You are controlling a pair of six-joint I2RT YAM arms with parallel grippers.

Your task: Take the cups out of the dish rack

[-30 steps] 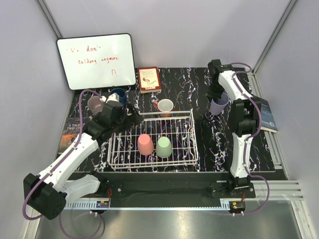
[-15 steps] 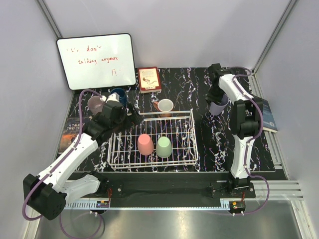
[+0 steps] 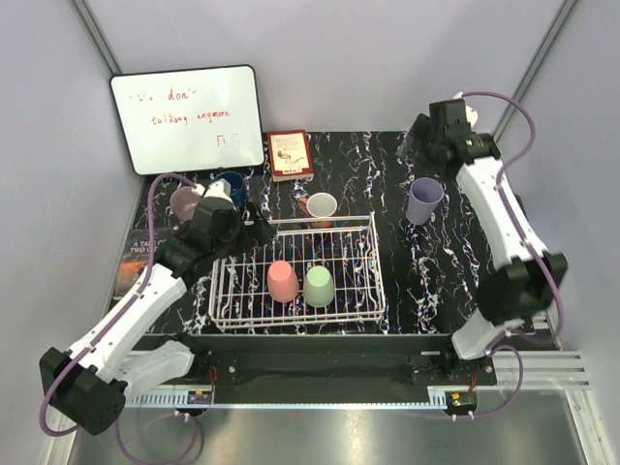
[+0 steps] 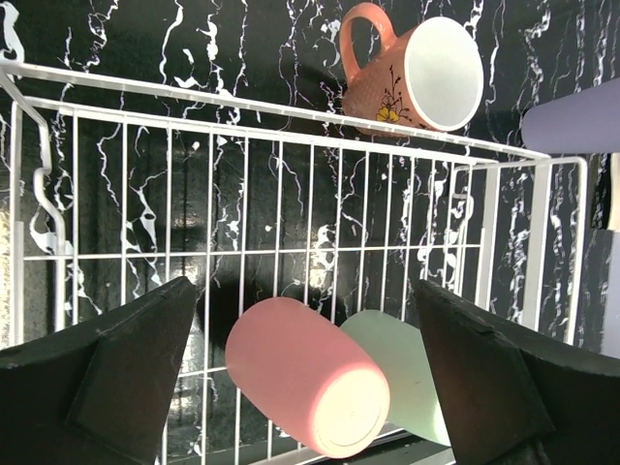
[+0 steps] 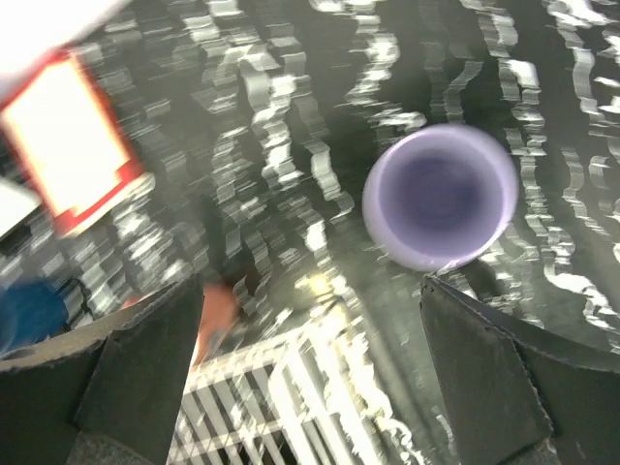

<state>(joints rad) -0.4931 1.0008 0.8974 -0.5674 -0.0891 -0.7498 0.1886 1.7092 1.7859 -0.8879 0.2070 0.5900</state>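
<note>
Pink cup [image 3: 282, 281], light green cup [image 3: 320, 286] upside down in white wire dish rack [image 3: 344, 254] (left gripper [image 4: 305, 373], right gripper [image 5: 312, 373] wide, empty)

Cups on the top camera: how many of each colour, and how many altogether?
Pink cup: 1
Light green cup: 1
Lavender cup: 1
Mauve cup: 1
Dark blue cup: 1
Terracotta mug, white inside: 1
Total: 6

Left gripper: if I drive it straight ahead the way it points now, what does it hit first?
Most likely the pink cup, upside down in the dish rack, roughly in line with the open left gripper; depth is unclear.
</note>
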